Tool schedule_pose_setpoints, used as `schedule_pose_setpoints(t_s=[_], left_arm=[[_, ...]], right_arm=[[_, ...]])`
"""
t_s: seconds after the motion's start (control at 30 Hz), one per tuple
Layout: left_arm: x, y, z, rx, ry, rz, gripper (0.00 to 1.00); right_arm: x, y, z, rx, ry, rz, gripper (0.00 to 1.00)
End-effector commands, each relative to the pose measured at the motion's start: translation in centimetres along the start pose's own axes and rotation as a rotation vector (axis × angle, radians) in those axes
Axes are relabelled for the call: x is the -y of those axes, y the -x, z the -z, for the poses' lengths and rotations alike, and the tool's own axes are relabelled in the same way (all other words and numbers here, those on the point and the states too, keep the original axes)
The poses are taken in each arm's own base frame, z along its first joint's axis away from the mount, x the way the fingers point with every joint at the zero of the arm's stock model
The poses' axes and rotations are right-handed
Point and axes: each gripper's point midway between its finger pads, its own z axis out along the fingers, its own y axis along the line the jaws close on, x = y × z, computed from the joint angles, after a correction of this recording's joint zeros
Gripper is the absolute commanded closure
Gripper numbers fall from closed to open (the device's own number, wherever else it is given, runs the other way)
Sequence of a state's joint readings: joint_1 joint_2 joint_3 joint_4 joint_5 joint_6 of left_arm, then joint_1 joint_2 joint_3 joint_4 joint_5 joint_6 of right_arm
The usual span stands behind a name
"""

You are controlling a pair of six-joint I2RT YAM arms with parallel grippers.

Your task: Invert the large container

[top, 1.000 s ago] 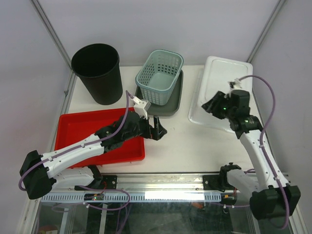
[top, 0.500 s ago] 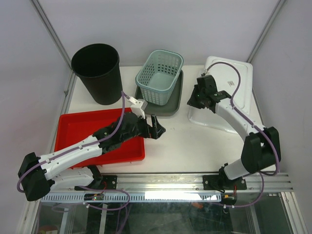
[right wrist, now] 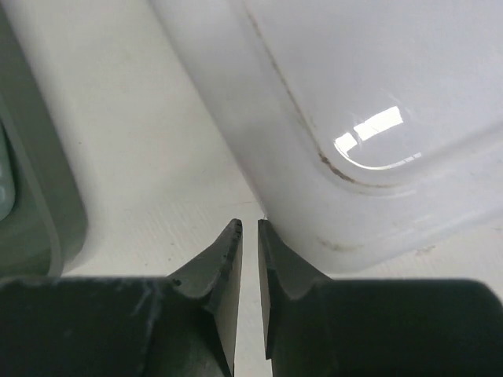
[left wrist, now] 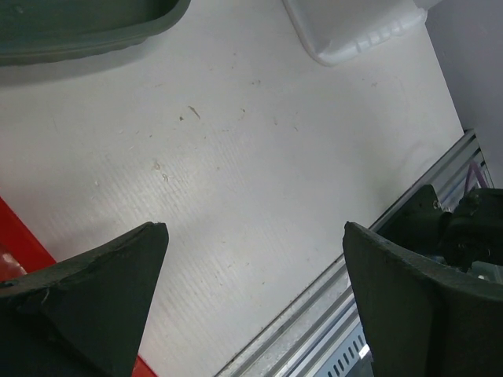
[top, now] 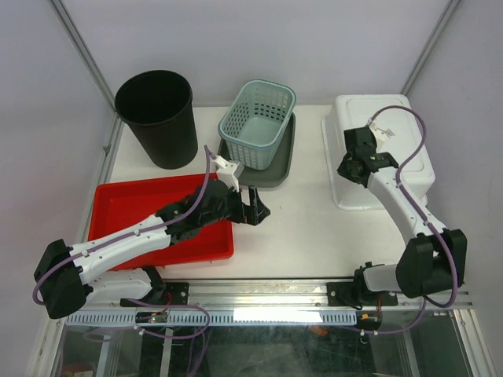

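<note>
The large white container (top: 383, 149) lies bottom up at the right of the table, its flat base facing up. It also shows in the right wrist view (right wrist: 354, 94) and in the left wrist view (left wrist: 354, 31). My right gripper (top: 346, 170) hangs at the container's left side, above the table. Its jaws (right wrist: 250, 225) are nearly closed with a thin gap and hold nothing. My left gripper (top: 259, 209) is open and empty over the bare table in the middle; in the left wrist view (left wrist: 255, 236) its jaws stand wide apart.
A black bin (top: 157, 118) stands at the back left. A teal basket (top: 256, 123) sits on a grey tray (top: 280, 166) at the back centre. A red tray (top: 134, 208) lies front left under the left arm. The metal rail (top: 275, 294) runs along the near edge.
The white container has stayed bottom up but turned and shifted slightly right. The right gripper came lower and turned at its left side. The left arm barely moved.
</note>
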State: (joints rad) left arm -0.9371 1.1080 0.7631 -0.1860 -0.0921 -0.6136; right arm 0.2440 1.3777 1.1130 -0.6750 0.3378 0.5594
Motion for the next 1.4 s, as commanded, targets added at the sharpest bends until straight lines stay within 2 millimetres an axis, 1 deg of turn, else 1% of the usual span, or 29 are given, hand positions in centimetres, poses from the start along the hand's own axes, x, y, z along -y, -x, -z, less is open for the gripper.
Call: schedule_pose_setpoints(t_s=[0.0, 0.07, 0.1, 0.17, 0.23, 0.27, 0.3, 0.37, 0.47, 0.5, 0.57, 0.63, 0.7, 0.87, 1.0, 1.17, 1.27, 1.37], left_arm=[[3.1, 1.6, -0.6, 0.012, -0.098, 0.006, 0.01], [3.6, 1.6, -0.9, 0.004, -0.108, 0.006, 0.01], [3.7, 1.7, -1.0, 0.006, -0.107, 0.004, 0.01], [3.7, 1.9, -1.1, 0.012, -0.102, -0.001, 0.01], [3.8, 2.2, -1.2, 0.018, -0.103, -0.013, 0.01], [3.8, 2.3, -1.3, 0.019, -0.104, -0.019, 0.01], [3.9, 2.4, -1.3, 0.019, -0.106, -0.025, 0.01], [4.1, 2.5, -1.4, 0.018, -0.111, -0.034, 0.01], [4.3, 2.6, -1.5, 0.018, -0.113, -0.044, 0.01], [4.4, 2.7, -1.6, 0.020, -0.114, -0.042, 0.01], [4.3, 3.3, -1.6, 0.030, -0.096, -0.029, 0.01], [4.5, 4.1, -1.5, 0.038, -0.074, -0.025, 0.01], [4.4, 4.4, -1.7, 0.042, -0.057, -0.024, 0.01], [3.6, 3.9, -2.8, 0.025, -0.024, -0.049, 0.01], [3.5, 3.7, -3.0, 0.012, -0.020, -0.068, 0.01], [3.3, 4.5, -3.0, 0.024, -0.007, -0.105, 0.01], [2.9, 5.0, -3.1, 0.025, 0.000, -0.120, 0.01], [3.0, 5.6, -3.2, 0.022, -0.002, -0.130, 0.01]], right_arm=[[3.0, 1.4, 1.3, 0.075, -0.058, -0.058, 0.83], [3.2, 1.4, 2.0, 0.074, -0.033, -0.056, 0.83], [3.0, 1.4, 2.6, 0.078, -0.005, -0.052, 0.83], [2.3, 1.2, 4.5, 0.078, 0.086, -0.043, 0.83], [2.1, 0.8, 6.7, 0.092, 0.160, -0.055, 0.81], [2.3, 0.6, 7.7, 0.107, 0.187, -0.068, 0.81], [2.9, 0.1, 8.4, 0.121, 0.189, -0.088, 0.80], [4.6, -1.0, 8.8, 0.141, 0.153, -0.136, 0.78], [6.9, -3.3, 6.8, 0.095, 0.071, -0.164, 0.79], [7.6, -3.8, 6.1, 0.071, 0.049, -0.177, 0.80], [8.6, -4.0, 5.2, 0.048, 0.020, -0.198, 0.80], [9.4, -3.6, 4.5, 0.056, 0.004, -0.221, 0.80], [10.2, -2.8, 3.8, 0.072, -0.011, -0.247, 0.79], [11.4, -0.5, 1.1, 0.093, -0.062, -0.281, 0.80], [10.4, 2.1, -0.7, 0.129, -0.027, -0.301, 0.81], [9.1, 5.1, -2.0, 0.183, 0.010, -0.326, 0.81], [8.7, 6.3, -2.9, 0.182, 0.012, -0.333, 0.81], [8.5, 6.7, -4.0, 0.165, 0.004, -0.321, 0.80]])
